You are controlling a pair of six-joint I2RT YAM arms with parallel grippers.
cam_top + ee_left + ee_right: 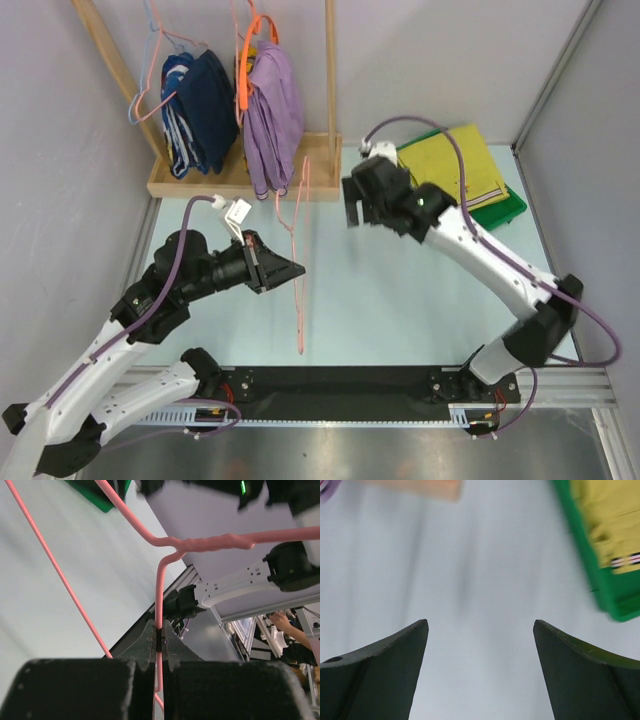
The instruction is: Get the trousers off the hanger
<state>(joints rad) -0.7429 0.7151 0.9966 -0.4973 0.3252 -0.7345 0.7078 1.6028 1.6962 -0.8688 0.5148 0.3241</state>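
Trousers [450, 165]: one mustard-yellow pair, lying folded flat in one green tray [510, 207] at 1 o'clock on the table, well apart from the hanger. Right wrist view is showing them at 1 o'clock [615, 515] inside the tray wall [580, 545], with one white-and-dark striped band [626, 560] at the near edge. The view is blurred, so no writing is readable.

Hanger [299, 320]: one thin pink wire, held in the air above the table and running from 12 to 6 in the top view. The left gripper [296, 268] is clamping it. In the left wrist view both fingers [158, 630] are pinching tight on the wire [159, 595], which is bending off toward 1 o'clock above them.

Right gripper [358, 215] is hovering just right of centre, between the hanger and the tray, holding nothing. Its wrist view shows two fingers spread wide [480, 625] over bare table.

One wooden rack [240, 182] is standing at 11 o'clock, carrying navy clothes [205, 105] and one lilac garment [273, 115] on one orange hanger [246, 60].
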